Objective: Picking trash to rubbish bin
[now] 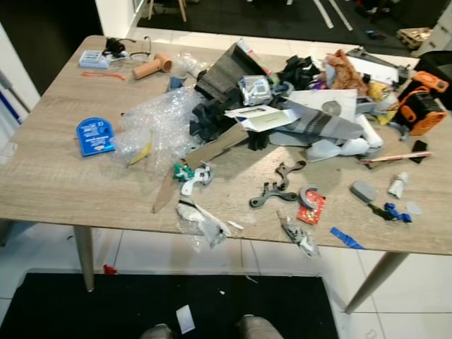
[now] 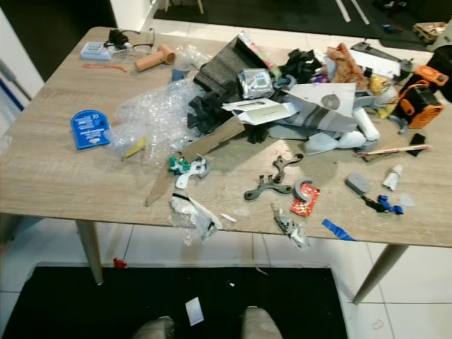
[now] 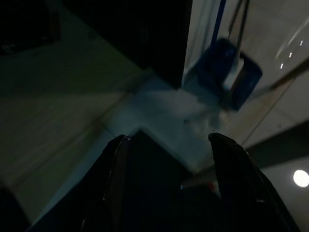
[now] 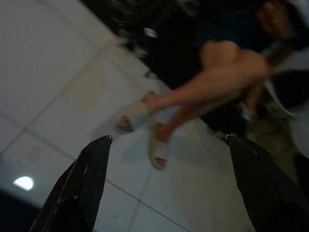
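On the table (image 1: 49,176), bubble wrap (image 1: 159,123), right wrist view, seated person's legs (image 4: 193,96)

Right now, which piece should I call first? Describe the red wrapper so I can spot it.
On the wooden table, look at the near edge, right of centre. The red wrapper lies flat beside a grey curved part, the only bright red packet there.

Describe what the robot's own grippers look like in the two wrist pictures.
The left gripper has two long black fingers that taper to rounded tips, smooth and slightly glossy, dim in the shade. The right gripper has the same pair of long black fingers, broad at the base and narrowing to blunt tips, slightly glossy, without visible markings. No cables or labels can be made out on either.
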Controlling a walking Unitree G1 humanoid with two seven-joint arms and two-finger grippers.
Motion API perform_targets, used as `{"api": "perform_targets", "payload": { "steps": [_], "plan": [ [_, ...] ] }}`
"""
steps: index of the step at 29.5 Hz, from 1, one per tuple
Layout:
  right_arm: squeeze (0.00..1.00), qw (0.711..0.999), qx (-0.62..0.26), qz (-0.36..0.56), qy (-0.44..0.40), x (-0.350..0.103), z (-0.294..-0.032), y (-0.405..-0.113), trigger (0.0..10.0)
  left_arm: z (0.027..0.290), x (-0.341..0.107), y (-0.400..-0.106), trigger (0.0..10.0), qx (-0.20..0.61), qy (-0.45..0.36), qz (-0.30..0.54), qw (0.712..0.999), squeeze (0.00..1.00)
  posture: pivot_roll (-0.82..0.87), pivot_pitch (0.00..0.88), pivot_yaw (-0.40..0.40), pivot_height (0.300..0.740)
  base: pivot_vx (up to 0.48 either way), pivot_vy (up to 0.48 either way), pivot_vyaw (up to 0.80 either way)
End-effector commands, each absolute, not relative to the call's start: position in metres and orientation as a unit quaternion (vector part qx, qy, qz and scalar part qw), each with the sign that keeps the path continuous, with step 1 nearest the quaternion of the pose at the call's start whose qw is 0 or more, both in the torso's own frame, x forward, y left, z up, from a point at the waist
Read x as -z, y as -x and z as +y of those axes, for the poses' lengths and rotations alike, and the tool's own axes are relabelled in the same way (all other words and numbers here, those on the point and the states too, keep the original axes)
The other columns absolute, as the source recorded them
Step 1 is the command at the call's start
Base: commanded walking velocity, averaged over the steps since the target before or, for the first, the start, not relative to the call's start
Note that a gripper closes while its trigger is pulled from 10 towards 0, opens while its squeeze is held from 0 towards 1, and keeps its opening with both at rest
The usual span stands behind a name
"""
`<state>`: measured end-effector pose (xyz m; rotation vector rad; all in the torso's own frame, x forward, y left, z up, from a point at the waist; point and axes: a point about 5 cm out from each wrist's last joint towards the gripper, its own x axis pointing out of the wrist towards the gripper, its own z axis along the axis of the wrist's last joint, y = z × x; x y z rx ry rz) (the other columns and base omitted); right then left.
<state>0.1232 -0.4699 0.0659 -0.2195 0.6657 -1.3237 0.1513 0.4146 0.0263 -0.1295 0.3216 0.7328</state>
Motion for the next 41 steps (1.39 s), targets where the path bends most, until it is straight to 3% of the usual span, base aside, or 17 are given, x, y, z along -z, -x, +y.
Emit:
{"api": "perform_targets", "payload": {
  "steps": [1, 6, 10, 13, 14, 15, 16, 17, 18, 20, 21, 23, 25, 26, 33, 36, 41],
  "plan": [
    [0.00, 0.698, 0.651, 0.277, 0.109, -0.086, -0.485, -0.113, 10.0, 0.393, -0.002, -0.148, 10.0, -0.328, 0.070, 0.210, 0.918, 0.00, -0.10, 0.065, -0.027, 0.740, 0.000, 0.000, 0.00],
    [0.00, 0.674, 0.696, 0.218, 0.120, -0.123, -0.502, -0.113, 10.0, 0.368, 0.018, -0.148, 10.0, -0.288, 0.075, 0.246, 0.922, 0.00, -0.11, 0.068, -0.022, 0.740, 0.000, 0.000, 0.00],
    [0.00, 0.679, 0.703, 0.159, 0.138, -0.157, -0.511, -0.128, 10.0, 0.357, 0.025, -0.149, 10.0, -0.274, 0.083, 0.257, 0.923, 0.00, -0.11, 0.072, -0.018, 0.740, 0.000, 0.000, 0.00],
    [0.00, 0.702, 0.689, 0.116, 0.139, -0.176, -0.511, -0.145, 10.0, 0.354, 0.029, -0.148, 10.0, -0.268, 0.083, 0.268, 0.922, 0.00, -0.11, 0.074, -0.013, 0.740, 0.000, 0.000, 0.00],
    [0.00, 0.733, 0.663, 0.069, 0.133, -0.193, -0.508, -0.164, 10.0, 0.352, 0.031, -0.146, 10.0, -0.267, 0.082, 0.276, 0.920, 0.00, -0.12, 0.076, -0.011, 0.740, 0.000, 0.000, 0.00],
    [0.00, 0.733, 0.663, 0.069, 0.133, -0.193, -0.508, -0.164, 10.0, 0.352, 0.031, -0.146, 10.0, -0.267, 0.082, 0.276, 0.920, 0.00, -0.12, 0.076, -0.011, 0.740, 0.000, 0.000, 0.00],
    [0.00, 0.791, 0.602, 0.015, 0.105, -0.207, -0.497, -0.195, 10.0, 0.357, 0.030, -0.144, 10.0, -0.288, 0.081, 0.275, 0.914, 0.00, -0.11, 0.076, -0.011, 0.740, 0.000, 0.000, 0.00],
    [0.00, 0.879, 0.468, -0.054, 0.078, -0.225, -0.468, -0.247, 10.0, 0.370, 0.021, -0.141, 10.0, -0.333, 0.074, 0.257, 0.904, 0.00, -0.11, 0.076, -0.011, 0.740, 0.000, 0.000, 0.00],
    [0.00, 0.879, 0.468, -0.054, 0.078, -0.225, -0.468, -0.247, 10.0, 0.370, 0.021, -0.141, 10.0, -0.333, 0.074, 0.257, 0.904, 0.00, -0.11, 0.076, -0.011, 0.740, 0.000, 0.000, 0.00],
    [0.00, 0.924, 0.364, -0.082, 0.081, -0.230, -0.439, -0.280, 10.0, 0.383, 0.011, -0.142, 10.0, -0.367, 0.065, 0.232, 0.899, 0.00, -0.11, 0.078, -0.010, 0.740, 0.000, 0.000, 0.00],
    [0.00, 0.924, 0.364, -0.082, 0.081, -0.230, -0.439, -0.280, 10.0, 0.383, 0.011, -0.142, 10.0, -0.367, 0.065, 0.232, 0.899, 0.00, -0.11, 0.078, -0.010, 0.740, 0.000, 0.000, 0.00],
    [0.00, 0.965, 0.231, -0.102, 0.072, -0.227, -0.398, -0.314, 10.0, 0.403, -0.015, -0.151, 10.0, -0.392, 0.042, 0.166, 0.904, 0.00, -0.10, 0.078, -0.016, 0.740, 0.000, 0.000, 0.00],
    [0.00, 0.982, 0.140, -0.112, 0.056, -0.222, -0.366, -0.334, 10.0, 0.418, -0.040, -0.160, 10.0, -0.399, 0.022, 0.107, 0.910, 0.00, -0.09, 0.080, -0.017, 0.740, 0.000, 0.000, 0.00],
    [0.00, 0.988, 0.089, -0.117, 0.040, -0.218, -0.345, -0.344, 10.0, 0.427, -0.058, -0.166, 10.0, -0.400, 0.009, 0.067, 0.914, 0.00, -0.09, 0.079, -0.018, 0.740, 0.000, 0.000, 0.00],
    [0.00, 0.992, 0.044, -0.118, 0.030, -0.214, -0.328, -0.350, 10.0, 0.435, -0.072, -0.169, 10.0, -0.402, -0.008, 0.045, 0.914, 0.00, -0.08, 0.078, -0.018, 0.740, 0.000, 0.000, 0.00],
    [0.00, 0.984, -0.146, -0.103, 0.002, -0.194, -0.276, -0.357, 10.0, 0.463, -0.112, -0.160, 10.0, -0.454, -0.050, -0.010, 0.889, 0.00, -0.08, 0.076, -0.017, 0.740, 0.000, 0.000, 0.00],
    [0.00, 0.974, -0.206, -0.095, -0.001, -0.185, -0.259, -0.354, 10.0, 0.470, -0.129, -0.160, 10.0, -0.460, -0.053, -0.049, 0.885, 0.00, -0.08, 0.075, -0.020, 0.740, 0.000, 0.000, 0.00]
  ]
}}
